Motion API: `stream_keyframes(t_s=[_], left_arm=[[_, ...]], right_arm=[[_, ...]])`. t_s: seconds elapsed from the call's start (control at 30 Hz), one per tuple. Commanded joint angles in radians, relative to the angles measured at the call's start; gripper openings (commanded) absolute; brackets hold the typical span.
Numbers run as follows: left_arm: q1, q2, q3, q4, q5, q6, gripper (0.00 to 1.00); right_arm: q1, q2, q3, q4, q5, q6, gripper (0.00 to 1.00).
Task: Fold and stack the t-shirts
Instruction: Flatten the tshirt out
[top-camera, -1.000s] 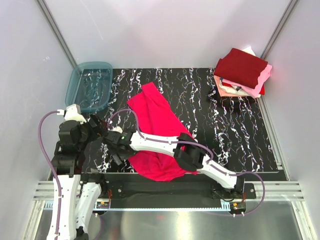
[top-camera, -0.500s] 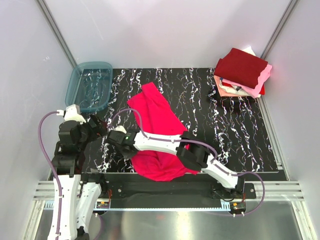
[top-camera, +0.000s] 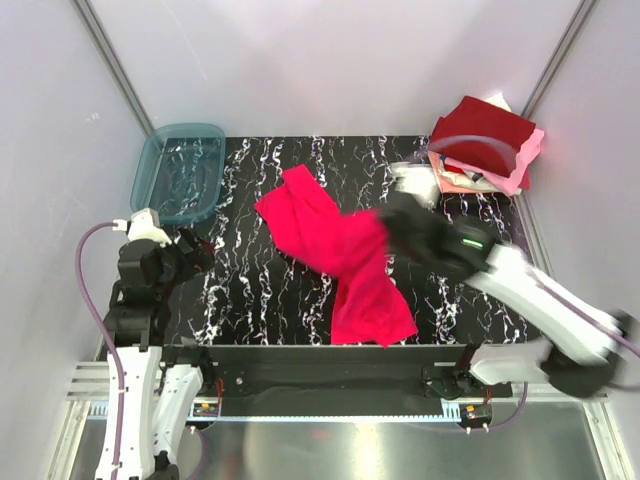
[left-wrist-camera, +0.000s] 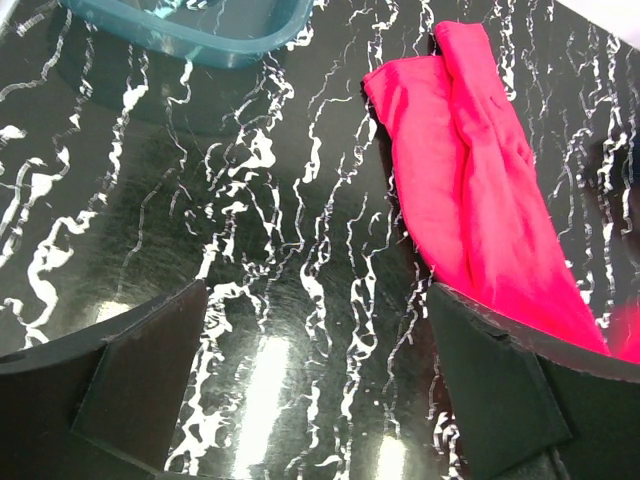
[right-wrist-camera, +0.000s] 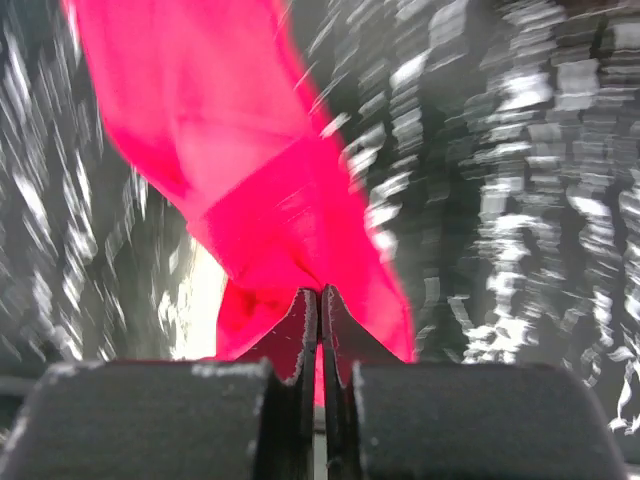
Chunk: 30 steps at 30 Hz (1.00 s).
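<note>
The bright pinkish-red t-shirt (top-camera: 325, 235) lies stretched across the middle of the black marbled table (top-camera: 250, 180), its far end flat and its near part lifted and drawn rightward. My right gripper (top-camera: 385, 232) is shut on a bunched fold of it; in the right wrist view the fingertips (right-wrist-camera: 320, 295) pinch the red cloth (right-wrist-camera: 250, 170), which hangs away from them. The left gripper (top-camera: 195, 250) is open at the table's left, with only bare table between its fingers (left-wrist-camera: 315, 300), and the shirt (left-wrist-camera: 470, 180) lies to its right. Folded t-shirts (top-camera: 485, 145) are stacked at the back right, maroon on top.
A translucent blue-grey tub (top-camera: 180, 172) stands at the back left, its rim (left-wrist-camera: 200, 40) just ahead of the left gripper. White walls enclose the table on three sides. The right arm stretches over the table's right half.
The right gripper shut on the shirt's left near part, then the arm swung quickly from left to right, dragging the cloth across. The left arm stayed put.
</note>
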Motion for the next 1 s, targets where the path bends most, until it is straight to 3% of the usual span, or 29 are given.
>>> stream_keyframes(t_s=[0.0,0.1,0.2,0.37,0.63,0.83,0.9,0.97], left_arm=[[0.004,0.029,-0.017,0.086,0.069,-0.069,0.96],[-0.002,0.104,-0.039,0.168,0.144,-0.130,0.92],[-0.045,0.222,-0.036,0.272,0.171,-0.166,0.89],[-0.253,0.512,0.035,0.444,0.135,-0.172,0.89],[-0.272,1.067,0.311,0.530,0.123,-0.187,0.95],[-0.272,1.313,0.486,0.545,0.114,-0.192,0.93],[-0.272,1.357,0.529,0.541,0.108,-0.198,0.91],[-0.272,1.408,0.556,0.536,0.117,-0.218,0.81]], right_arm=[[-0.021,-0.201,-0.118,-0.185,0.226,0.151,0.00],[-0.026,-0.348,-0.185,-0.197,0.298,0.248,0.00],[-0.026,-0.439,-0.234,-0.149,0.305,0.242,0.00],[-0.028,-0.478,-0.262,-0.201,0.324,0.272,0.00],[-0.028,-0.587,-0.331,-0.120,0.260,0.202,0.00],[-0.026,-0.579,-0.329,-0.106,0.225,0.187,0.00],[-0.026,-0.583,-0.333,-0.098,0.213,0.185,0.00],[-0.026,-0.593,-0.331,-0.097,0.214,0.183,0.00]])
